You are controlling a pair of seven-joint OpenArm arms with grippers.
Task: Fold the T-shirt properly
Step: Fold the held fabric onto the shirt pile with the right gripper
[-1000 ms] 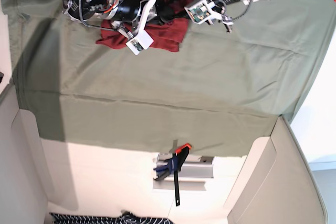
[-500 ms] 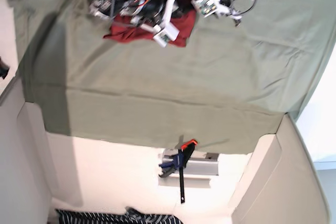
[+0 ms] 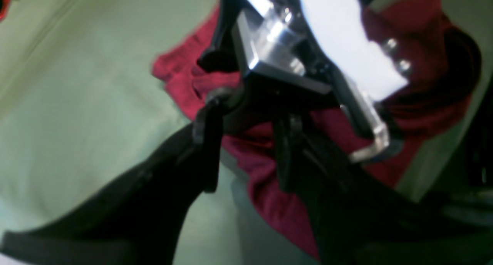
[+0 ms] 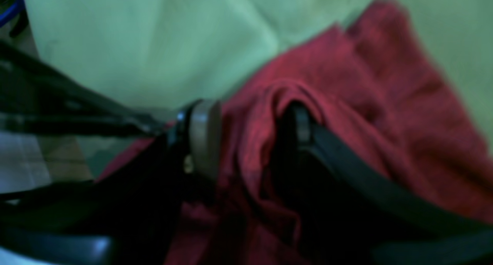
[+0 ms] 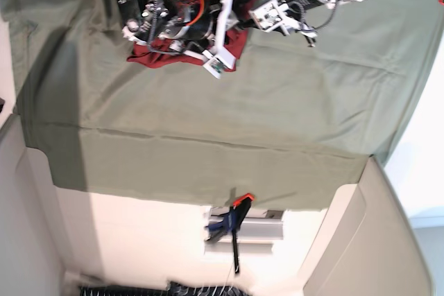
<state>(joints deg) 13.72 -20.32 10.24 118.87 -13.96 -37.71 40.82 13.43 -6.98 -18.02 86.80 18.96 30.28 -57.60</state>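
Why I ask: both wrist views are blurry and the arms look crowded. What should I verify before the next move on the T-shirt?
1. T-shirt flat: not ok, bunched in folds.
2. Cloth in right gripper: ok, a fold sits between its fingers.
3. Clamp of right gripper: cannot tell, too blurred.
4. Grip of left gripper: not ok, fingers apart over the shirt's edge.
5. Arms apart: not ok, a metal bracket sits close by the left gripper.
6. No tablecloth caught in either gripper: cannot tell.
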